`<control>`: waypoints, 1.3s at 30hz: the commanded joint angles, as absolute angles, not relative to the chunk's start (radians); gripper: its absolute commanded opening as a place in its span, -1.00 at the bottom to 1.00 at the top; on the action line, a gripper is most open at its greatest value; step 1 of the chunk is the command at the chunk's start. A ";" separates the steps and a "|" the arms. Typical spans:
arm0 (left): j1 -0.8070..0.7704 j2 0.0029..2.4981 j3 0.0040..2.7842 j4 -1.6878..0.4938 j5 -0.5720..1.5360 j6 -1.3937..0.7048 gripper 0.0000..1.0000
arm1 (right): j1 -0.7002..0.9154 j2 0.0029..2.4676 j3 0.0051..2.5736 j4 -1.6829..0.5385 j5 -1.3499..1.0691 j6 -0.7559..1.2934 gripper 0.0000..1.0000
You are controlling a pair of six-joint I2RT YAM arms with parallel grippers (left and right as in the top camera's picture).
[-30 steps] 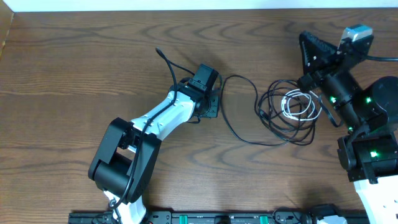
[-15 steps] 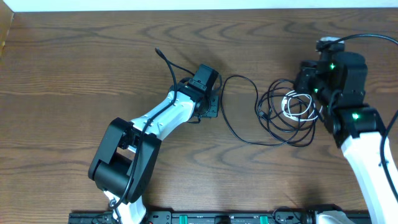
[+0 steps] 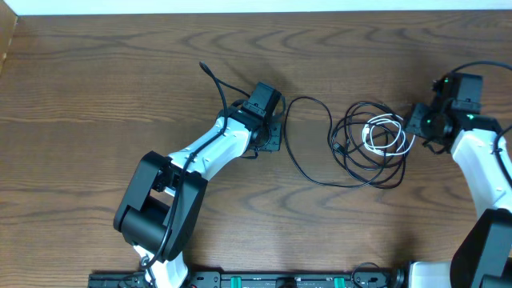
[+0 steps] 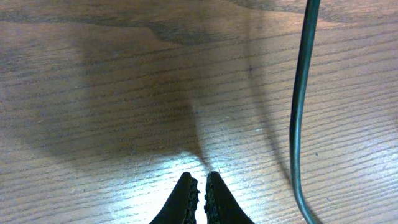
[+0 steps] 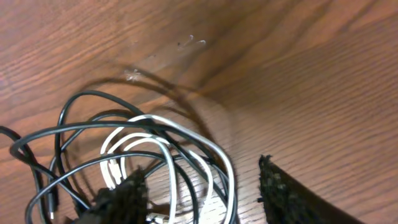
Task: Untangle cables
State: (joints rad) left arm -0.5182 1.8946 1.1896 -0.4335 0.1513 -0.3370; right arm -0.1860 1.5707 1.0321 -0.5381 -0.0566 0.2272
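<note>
The cables lie right of the table's centre as a tangle: a black cable (image 3: 352, 160) in several loops with a small coiled white cable (image 3: 386, 134) inside them. One long black strand (image 3: 298, 164) runs left toward my left gripper (image 3: 274, 134). That gripper (image 4: 199, 190) is shut on nothing, with the black strand (image 4: 298, 112) lying to its right. My right gripper (image 3: 416, 126) hovers at the tangle's right edge. In the right wrist view it (image 5: 202, 196) is open, and loops of the white cable (image 5: 186, 155) and black cable (image 5: 81, 127) lie between and beyond its fingers.
The brown wooden table (image 3: 96, 88) carries everything. A thicker black arm cable (image 3: 214, 80) rises from the left arm. The left arm's base (image 3: 152, 212) stands at the front left, and a rail (image 3: 280, 280) runs along the front edge.
The right arm has swung down and right to the tangle's right edge, and its gripper has gone from shut to open. The left arm and the cables have not moved.
</note>
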 commanded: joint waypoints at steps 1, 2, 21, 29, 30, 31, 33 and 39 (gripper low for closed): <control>-0.519 1.902 1.182 -0.435 0.149 -0.339 -0.85 | -0.253 1.598 1.035 -0.531 -0.186 0.161 0.14; -0.519 1.902 1.182 -0.435 0.149 -0.339 -0.84 | -0.269 1.608 1.035 -0.529 -0.218 0.132 0.15; -0.519 1.902 1.182 -0.434 0.149 -0.379 -0.85 | -0.391 1.803 1.035 -0.482 -0.673 -0.200 -0.49; -0.519 1.902 1.182 -0.431 0.149 -0.379 -0.85 | -0.391 1.819 1.035 -0.474 -0.717 -0.200 -0.71; -0.519 1.902 1.182 -0.431 0.149 -0.379 -0.85 | -0.391 1.821 1.034 -0.474 -0.726 -0.200 -0.71; -0.519 1.902 1.182 -0.431 0.149 -0.379 -0.85 | -0.391 1.825 1.034 -0.474 -0.733 -0.200 -0.70; -0.519 1.902 1.182 -0.431 0.149 -0.379 -0.85 | -0.391 1.832 1.033 -0.474 -0.749 -0.200 -0.52; -0.519 1.902 1.182 -0.431 0.149 -0.379 -0.84 | -0.391 1.835 1.032 -0.464 -0.822 -0.208 -0.75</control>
